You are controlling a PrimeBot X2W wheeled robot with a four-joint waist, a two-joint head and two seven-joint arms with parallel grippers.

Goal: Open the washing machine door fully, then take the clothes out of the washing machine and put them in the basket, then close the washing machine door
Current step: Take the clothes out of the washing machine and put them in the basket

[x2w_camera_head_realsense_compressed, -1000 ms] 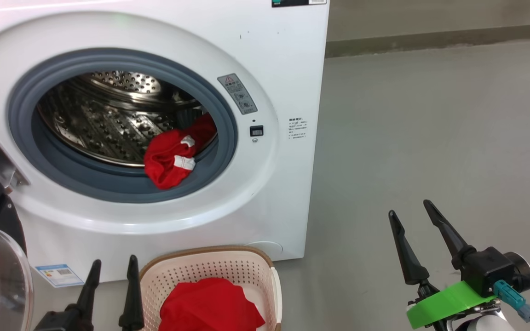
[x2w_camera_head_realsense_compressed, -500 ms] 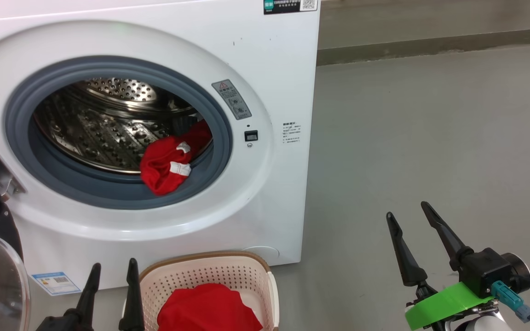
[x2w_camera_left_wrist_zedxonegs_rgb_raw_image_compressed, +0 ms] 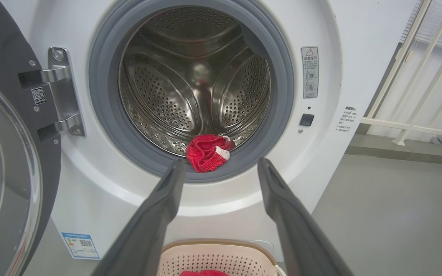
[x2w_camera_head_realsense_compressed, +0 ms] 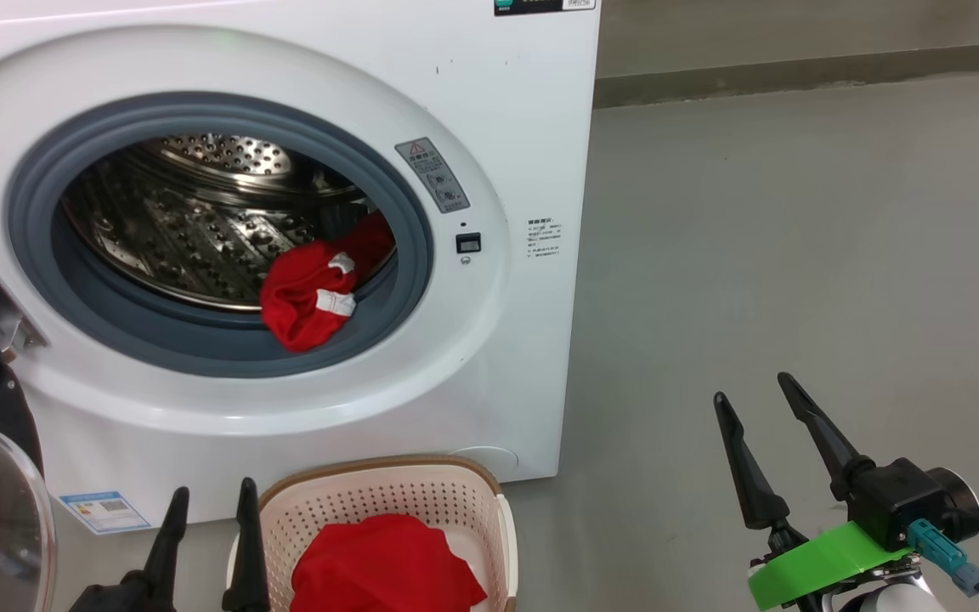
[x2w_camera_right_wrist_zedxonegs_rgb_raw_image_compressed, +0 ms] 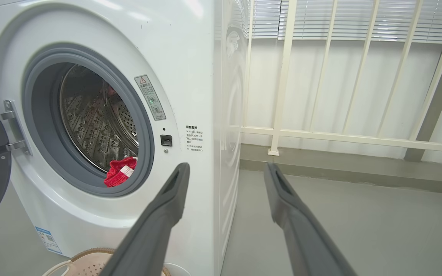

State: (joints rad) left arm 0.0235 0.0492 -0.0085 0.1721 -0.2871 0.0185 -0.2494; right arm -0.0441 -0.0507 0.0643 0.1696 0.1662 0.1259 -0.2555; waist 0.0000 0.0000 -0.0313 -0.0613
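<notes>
Red clothes [x2w_camera_head_realsense_compressed: 311, 293] drape over the washing machine's [x2w_camera_head_realsense_compressed: 506, 127] grey seal [x2w_camera_head_realsense_compressed: 226, 357], low right; more lie in the near basket [x2w_camera_head_realsense_compressed: 345, 501]. Our left hand [x2w_camera_head_realsense_compressed: 212, 489] and right hand [x2w_camera_head_realsense_compressed: 752, 387] are spread open, empty. A shallow pinch could drop the cloth short of the basket.
</notes>
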